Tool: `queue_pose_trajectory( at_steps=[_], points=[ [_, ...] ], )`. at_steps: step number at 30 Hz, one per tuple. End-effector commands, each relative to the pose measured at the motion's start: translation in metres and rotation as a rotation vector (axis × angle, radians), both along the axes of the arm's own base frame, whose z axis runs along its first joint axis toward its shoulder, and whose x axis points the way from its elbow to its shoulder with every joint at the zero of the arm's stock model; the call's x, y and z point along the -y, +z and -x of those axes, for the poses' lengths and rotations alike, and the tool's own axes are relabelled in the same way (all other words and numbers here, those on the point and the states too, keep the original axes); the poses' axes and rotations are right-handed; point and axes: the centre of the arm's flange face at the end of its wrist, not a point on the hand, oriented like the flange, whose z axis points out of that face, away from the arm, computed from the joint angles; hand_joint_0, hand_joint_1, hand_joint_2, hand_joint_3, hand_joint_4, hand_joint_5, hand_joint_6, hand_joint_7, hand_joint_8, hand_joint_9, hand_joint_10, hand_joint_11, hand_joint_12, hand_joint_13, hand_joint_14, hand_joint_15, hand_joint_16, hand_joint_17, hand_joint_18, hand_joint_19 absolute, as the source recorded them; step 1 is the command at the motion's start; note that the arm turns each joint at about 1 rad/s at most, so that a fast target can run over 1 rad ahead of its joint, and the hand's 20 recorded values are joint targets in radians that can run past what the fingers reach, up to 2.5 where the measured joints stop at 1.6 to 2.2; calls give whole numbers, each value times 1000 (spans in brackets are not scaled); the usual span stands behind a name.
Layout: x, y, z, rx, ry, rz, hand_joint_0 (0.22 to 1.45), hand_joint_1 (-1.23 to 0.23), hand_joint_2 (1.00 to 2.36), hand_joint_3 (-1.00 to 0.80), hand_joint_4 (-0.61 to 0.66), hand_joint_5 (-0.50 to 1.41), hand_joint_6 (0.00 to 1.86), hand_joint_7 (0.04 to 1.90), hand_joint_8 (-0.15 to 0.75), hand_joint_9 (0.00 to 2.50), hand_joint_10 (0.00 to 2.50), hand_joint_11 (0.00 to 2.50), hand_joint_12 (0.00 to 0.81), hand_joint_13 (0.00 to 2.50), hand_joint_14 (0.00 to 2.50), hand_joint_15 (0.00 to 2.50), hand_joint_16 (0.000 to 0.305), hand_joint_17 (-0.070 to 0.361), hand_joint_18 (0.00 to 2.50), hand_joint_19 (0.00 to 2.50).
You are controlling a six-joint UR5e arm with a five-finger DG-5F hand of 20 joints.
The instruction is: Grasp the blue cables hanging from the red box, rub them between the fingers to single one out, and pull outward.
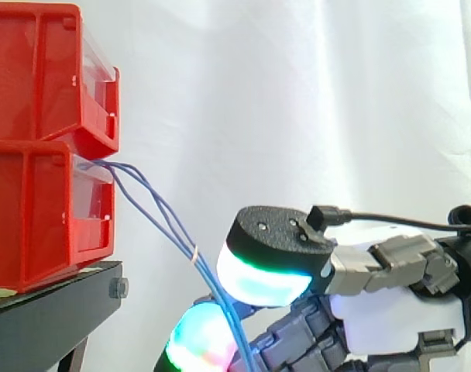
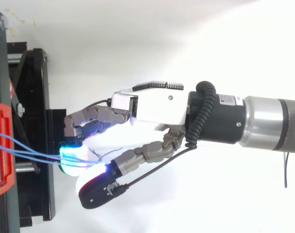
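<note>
Several thin blue cables (image 1: 154,201) come out of the front of the lower red bin (image 1: 34,209) and slope down to the right, bound partway by a small pale tie (image 1: 194,253). My hand (image 1: 398,318) reaches in from the right, below and in front of the bin. The cables run down between a big glowing pad (image 1: 259,275) above and another glowing fingertip (image 1: 198,337) below. In the top view the cables (image 2: 31,150) stretch from the bin (image 2: 2,145) to the curled fingers of the hand (image 2: 157,107), which pinch them at the lit pads (image 2: 72,158).
A second red bin (image 1: 42,77) is stacked on the lower one. Both rest on a black stand (image 1: 57,310) whose edge lies close to the fingertips in the top view (image 2: 36,97). A white curtain hangs behind.
</note>
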Motion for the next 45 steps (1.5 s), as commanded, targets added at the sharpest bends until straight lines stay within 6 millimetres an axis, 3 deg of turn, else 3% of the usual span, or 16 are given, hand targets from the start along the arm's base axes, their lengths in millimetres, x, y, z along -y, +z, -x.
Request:
queue_pose_trajectory(
  at_steps=[1,7,15,23,28,38,41,45],
  points=[
    [2,10,1,13,-5,-1,547,-699,1005,-425,198,-71,500,1337,271,665,4,180,328,547,7,201,39,87,436,569],
    [3,22,-3,31,-4,-5,560,-704,1006,-398,169,-81,532,1360,271,670,4,194,324,552,7,209,38,85,440,579],
    [5,37,-4,39,-8,-4,575,-713,1009,-342,168,-124,691,1192,275,676,5,224,323,564,8,220,38,84,455,588],
    [8,58,5,16,-10,1,589,-732,1012,-298,169,-141,748,1197,280,678,6,262,324,578,8,236,38,85,479,589],
    [10,70,12,-5,-11,5,607,-767,1011,-306,195,-166,809,1086,279,669,6,279,328,582,8,242,38,86,495,589],
    [11,72,14,-19,-11,7,646,-853,1006,-404,212,-185,828,1008,278,651,7,314,331,602,9,259,39,88,530,594],
    [13,71,15,-22,-14,8,580,-839,1000,-500,230,-178,812,999,282,650,7,307,336,601,10,261,40,90,528,600],
    [19,69,17,-42,-22,9,531,-775,1000,-500,219,-168,789,986,288,661,6,312,346,604,9,262,42,94,534,609]
  ],
)
